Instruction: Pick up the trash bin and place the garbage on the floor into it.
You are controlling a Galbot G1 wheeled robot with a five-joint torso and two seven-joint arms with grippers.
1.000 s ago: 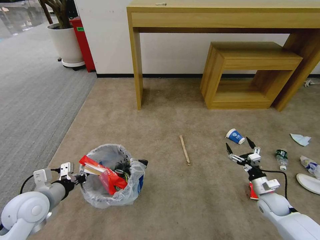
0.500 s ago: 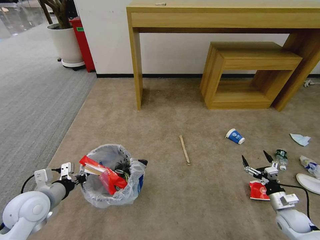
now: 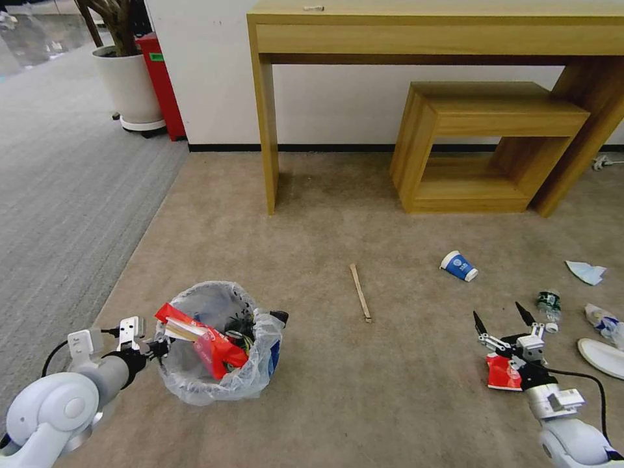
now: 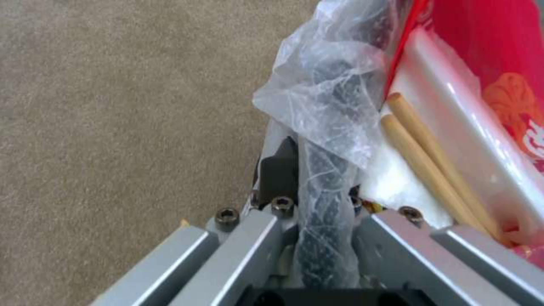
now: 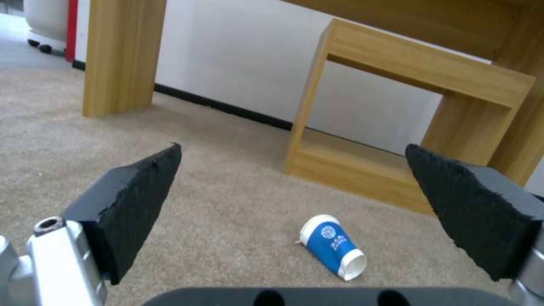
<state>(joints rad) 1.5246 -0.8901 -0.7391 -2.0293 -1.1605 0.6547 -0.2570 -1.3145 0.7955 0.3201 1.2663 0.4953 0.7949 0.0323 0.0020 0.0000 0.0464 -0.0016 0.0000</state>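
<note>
- The floor (image 3: 364,214), beige carpet, takes up most of your head view; a grey striped carpet (image 3: 58,195) borders it along the left side
- A wooden desk (image 3: 429,32) spans the upper right of the head view, with a wooden stool (image 3: 481,117) tucked beneath it
- The trash bin (image 3: 218,344) sits at the lower left of the head view, lined with clear plastic; a red wrapper (image 3: 218,351) and wooden sticks (image 4: 431,161) poke out of it
- Your left gripper (image 3: 158,349) is at the bin's left rim; in the left wrist view its fingers (image 4: 278,170) are clamped on the rim and liner
- Your right gripper (image 3: 502,317) is at the lower right of the head view, jaws spread wide and holding nothing; it hangs just above a red packet (image 3: 502,374) on the carpet
- A white slipper (image 3: 601,356) lies at the right edge; a crumpled white wrapper (image 3: 601,320) just above it
- A light-blue mask (image 3: 586,272) lies at the right, above that wrapper
- A wooden stick (image 3: 360,292) lies at mid-frame, well apart from the bin
- A blue-white paper cup (image 3: 459,266) lies on its side right of the stick; you see it between the open jaws in the right wrist view
- A small bottle (image 3: 549,305) lies just right of the right gripper
</note>
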